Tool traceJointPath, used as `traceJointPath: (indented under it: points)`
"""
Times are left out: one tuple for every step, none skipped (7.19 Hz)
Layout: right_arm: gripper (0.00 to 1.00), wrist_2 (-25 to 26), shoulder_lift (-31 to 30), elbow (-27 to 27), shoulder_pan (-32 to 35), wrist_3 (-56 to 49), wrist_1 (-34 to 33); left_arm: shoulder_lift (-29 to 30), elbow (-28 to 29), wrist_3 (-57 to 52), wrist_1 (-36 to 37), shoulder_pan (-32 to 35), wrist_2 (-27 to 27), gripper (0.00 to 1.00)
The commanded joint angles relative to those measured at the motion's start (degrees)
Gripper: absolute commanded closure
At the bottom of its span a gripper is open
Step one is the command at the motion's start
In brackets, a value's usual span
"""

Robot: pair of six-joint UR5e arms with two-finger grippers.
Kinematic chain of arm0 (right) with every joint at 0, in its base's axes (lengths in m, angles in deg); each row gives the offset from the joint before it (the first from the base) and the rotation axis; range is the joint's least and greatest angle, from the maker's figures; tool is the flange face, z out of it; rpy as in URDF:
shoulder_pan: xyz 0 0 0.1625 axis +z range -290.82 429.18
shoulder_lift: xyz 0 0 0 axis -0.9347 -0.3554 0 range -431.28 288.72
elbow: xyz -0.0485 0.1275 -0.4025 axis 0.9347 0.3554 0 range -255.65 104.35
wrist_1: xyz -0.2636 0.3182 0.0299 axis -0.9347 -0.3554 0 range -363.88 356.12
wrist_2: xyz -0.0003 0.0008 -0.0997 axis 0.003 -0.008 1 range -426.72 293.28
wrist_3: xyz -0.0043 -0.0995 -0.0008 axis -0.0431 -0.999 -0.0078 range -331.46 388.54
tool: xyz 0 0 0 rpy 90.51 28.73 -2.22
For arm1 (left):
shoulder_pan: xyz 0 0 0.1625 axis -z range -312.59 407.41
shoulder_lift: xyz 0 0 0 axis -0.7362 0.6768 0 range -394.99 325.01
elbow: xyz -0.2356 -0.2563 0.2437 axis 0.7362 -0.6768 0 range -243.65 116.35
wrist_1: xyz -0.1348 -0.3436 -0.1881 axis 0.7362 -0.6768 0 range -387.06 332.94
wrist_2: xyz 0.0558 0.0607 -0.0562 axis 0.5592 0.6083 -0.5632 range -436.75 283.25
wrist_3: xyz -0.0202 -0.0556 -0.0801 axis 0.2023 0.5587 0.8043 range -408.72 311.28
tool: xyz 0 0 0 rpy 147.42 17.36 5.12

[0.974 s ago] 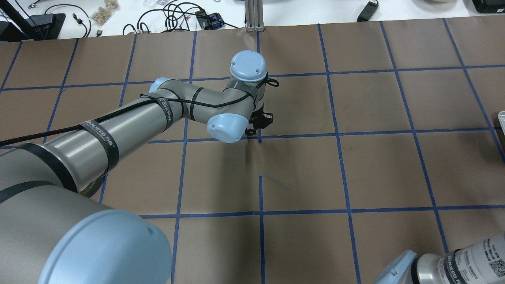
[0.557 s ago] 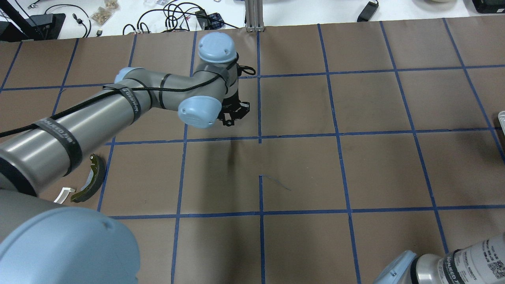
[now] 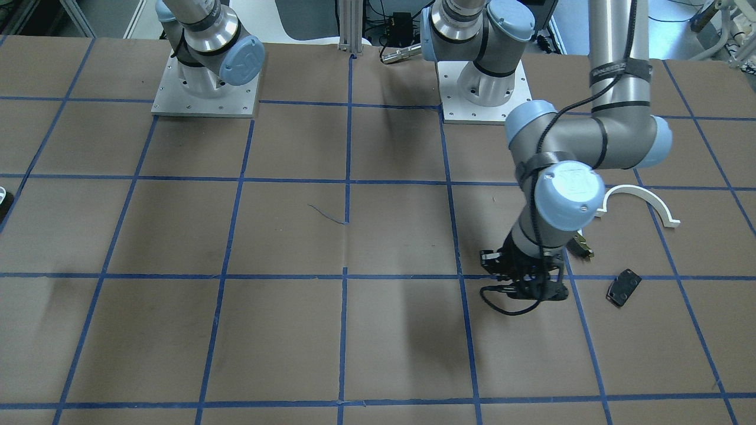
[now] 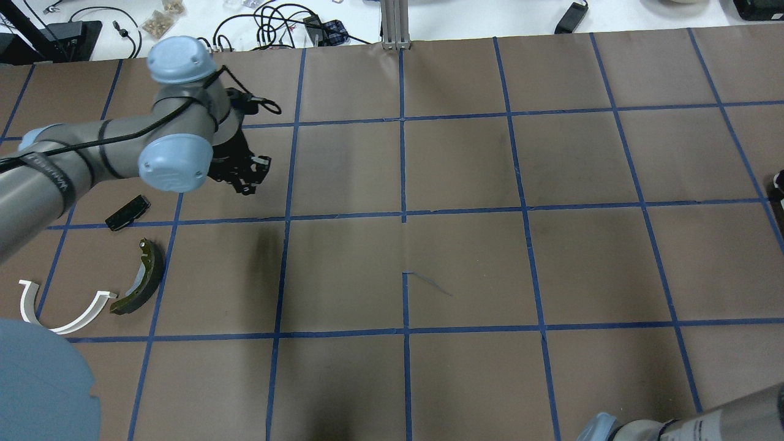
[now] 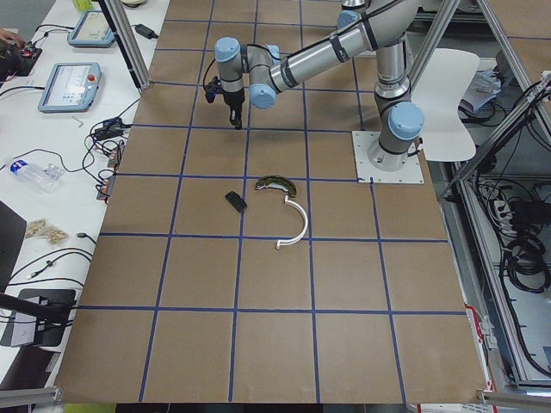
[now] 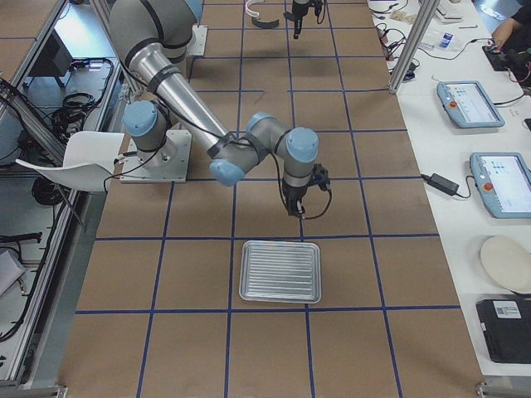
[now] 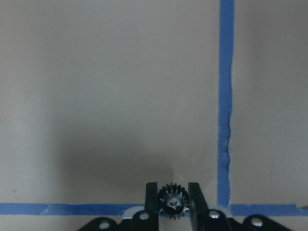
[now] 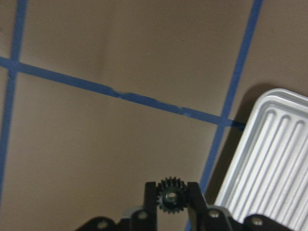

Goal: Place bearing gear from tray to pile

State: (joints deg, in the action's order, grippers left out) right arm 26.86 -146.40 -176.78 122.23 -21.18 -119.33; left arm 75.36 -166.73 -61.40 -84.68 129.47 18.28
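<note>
My left gripper (image 7: 173, 191) is shut on a small dark toothed bearing gear (image 7: 173, 204) and holds it above the brown table. In the overhead view the left gripper (image 4: 244, 176) is to the right of the pile. The pile holds a flat black plate (image 4: 127, 212), an olive-and-dark brake shoe (image 4: 139, 278) and a white plastic arch (image 4: 61, 309). My right gripper (image 8: 172, 188) is shut on a second bearing gear (image 8: 172, 196), just left of the ribbed metal tray (image 8: 269, 159). The tray (image 6: 280, 271) looks bare in the exterior right view.
Blue tape lines divide the brown table (image 4: 465, 263) into squares. Both arm bases (image 3: 484, 88) stand at the robot's side. Cables and small clutter (image 4: 275, 24) lie on the white bench beyond the far edge.
My left arm has swung from the table's middle to the left, carrying its gripper toward the pile. The pile, hidden under the arm before, now shows.
</note>
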Motion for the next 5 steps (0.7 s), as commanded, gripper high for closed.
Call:
traceJointPath:
  points:
    - [0.99,-0.5,-4.9,-1.1,15.7,27.2,9.0,-0.2,-4.6,-15.5,9.6,-14.2,0.5,0.98]
    - [0.99,-1.0,-4.7,-3.1,24.7,39.9,8.5,0.4,-5.2,-23.6,11.4,-19.9,0.2,0.98]
    - [0.99,-3.6,-4.6,-6.0,33.4,50.6,6.1,1.7,-5.1,-30.1,11.7,-25.4,-0.1,0.98]
    - [0.99,-5.7,-3.8,-8.4,39.4,60.7,-1.6,3.2,-4.7,-32.6,13.0,-28.9,-0.2,0.98]
    - [0.99,-6.6,-0.7,-8.7,44.5,67.3,-6.1,4.9,-4.2,-33.8,14.9,-29.4,-0.3,0.98]
